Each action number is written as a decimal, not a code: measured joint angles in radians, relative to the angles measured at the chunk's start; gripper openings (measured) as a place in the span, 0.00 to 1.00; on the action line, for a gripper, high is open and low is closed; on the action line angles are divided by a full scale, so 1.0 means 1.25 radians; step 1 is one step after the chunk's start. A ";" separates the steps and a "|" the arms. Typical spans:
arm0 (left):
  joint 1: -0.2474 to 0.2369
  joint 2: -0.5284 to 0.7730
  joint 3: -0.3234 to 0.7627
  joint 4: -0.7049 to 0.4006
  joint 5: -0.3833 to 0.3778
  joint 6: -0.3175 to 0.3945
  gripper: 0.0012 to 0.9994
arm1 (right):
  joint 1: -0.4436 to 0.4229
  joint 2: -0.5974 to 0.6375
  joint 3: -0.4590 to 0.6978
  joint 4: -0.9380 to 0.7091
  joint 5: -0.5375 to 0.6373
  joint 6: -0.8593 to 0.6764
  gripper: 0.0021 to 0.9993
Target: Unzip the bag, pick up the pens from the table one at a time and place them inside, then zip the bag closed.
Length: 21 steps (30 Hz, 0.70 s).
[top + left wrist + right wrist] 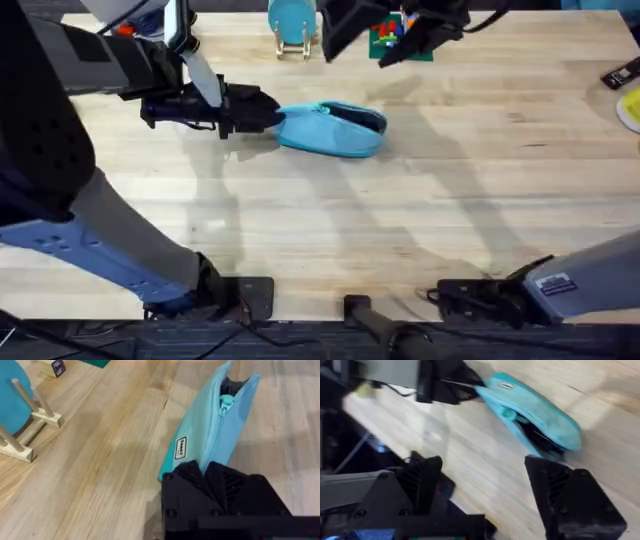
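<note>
The light-blue bag [335, 132] lies on the table [420, 220], left of centre toward the back. Its zipper is open along the right part, showing a dark inside. My left gripper [268, 117] is shut on the bag's left end. In the left wrist view the black fingers [200, 480] clamp that end of the bag [210, 435], with the zipper pull [226, 401] farther along. My right gripper [358, 50] hangs open above the table behind the bag. Its wrist view shows the bag [535, 410] beyond the spread fingers [570, 500]. The pens are out of view.
A round teal disc on a wooden stand [292, 25] stands at the back, behind the bag. A green item [400, 40] sits partly under the right gripper. A black object [622, 72] and a yellow item [632, 105] lie at the right edge.
</note>
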 joint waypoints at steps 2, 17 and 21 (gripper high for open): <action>0.000 0.000 0.000 0.000 0.000 0.000 0.04 | -0.005 0.000 -0.008 0.022 -0.036 0.010 1.00; 0.000 0.000 0.000 0.000 0.000 0.000 0.04 | -0.009 0.000 -0.224 0.190 -0.179 0.094 1.00; 0.000 0.000 0.000 0.000 0.000 0.000 0.04 | -0.009 0.000 -0.254 0.210 -0.186 0.102 1.00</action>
